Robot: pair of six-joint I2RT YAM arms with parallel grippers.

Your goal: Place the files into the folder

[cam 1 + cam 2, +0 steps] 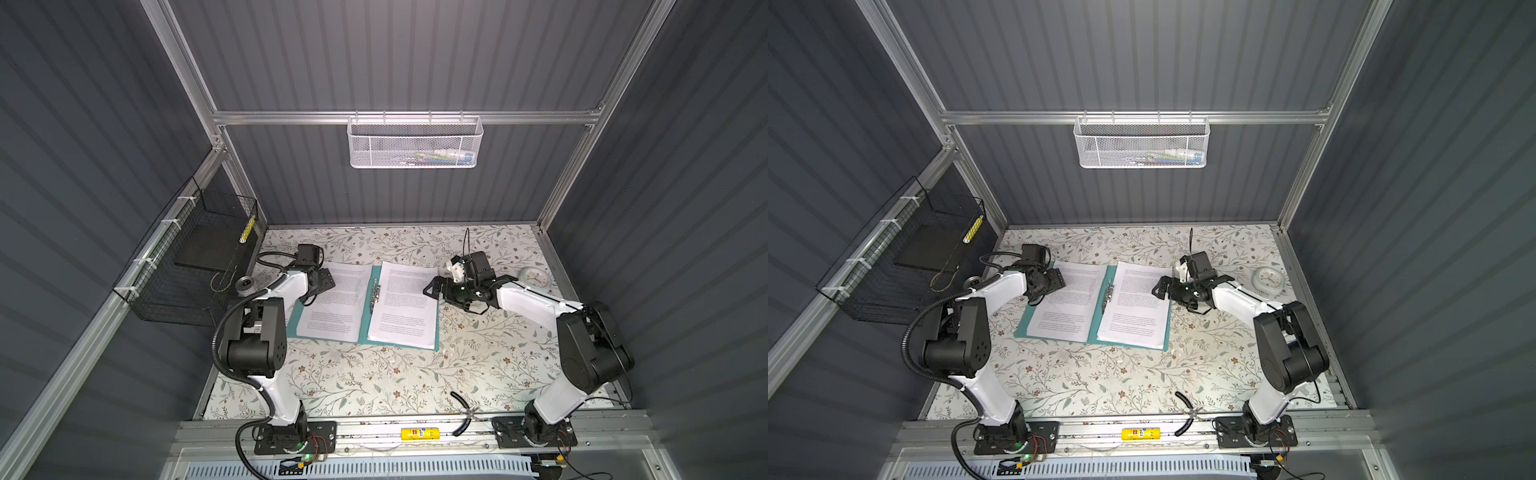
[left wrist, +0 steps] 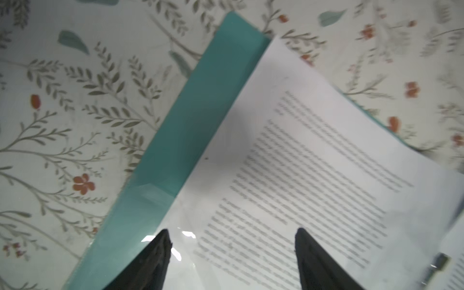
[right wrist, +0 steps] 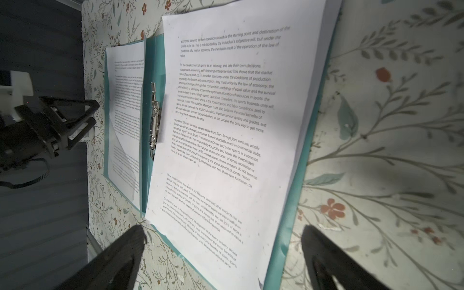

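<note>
The folder [image 1: 292, 327] lies open and flat on the desk [image 1: 374, 382], just above the centre in both top views. Its spine runs slightly aslant from far to near. The files [image 1: 405, 307] lie on both leaves: one sheet on the left leaf and a slightly fanned stack on the right. The stack's inner edge sits just beside the metal clip [image 1: 376, 293] on the spine. Teal margin shows along the left leaf's outer edge and near-left corner. A narrower strip runs along the right leaf's outer and near edges.

The left pincer [image 2: 232, 231] hovers at the folder's upper left, its fingers spread with nothing between them. They straddle the line where the sheet's edge meets the teal margin. The right pincer [image 3: 223, 229] sits at the folder's upper right edge, fingers spread wide and gripping nothing. The stack and its teal outer edge show in the gap, beyond the tips.

Open room lies in the lower half of the desk, between the folder's near edge and the front rail [image 1: 365, 430]. Only a pair of black-handled pliers [image 1: 461, 401] lies there, at lower right. A round white clock [image 1: 535, 279] stands at the right, well apart from the folder. A silver can [image 1: 245, 284] stands at the left, near the left arm.
</note>
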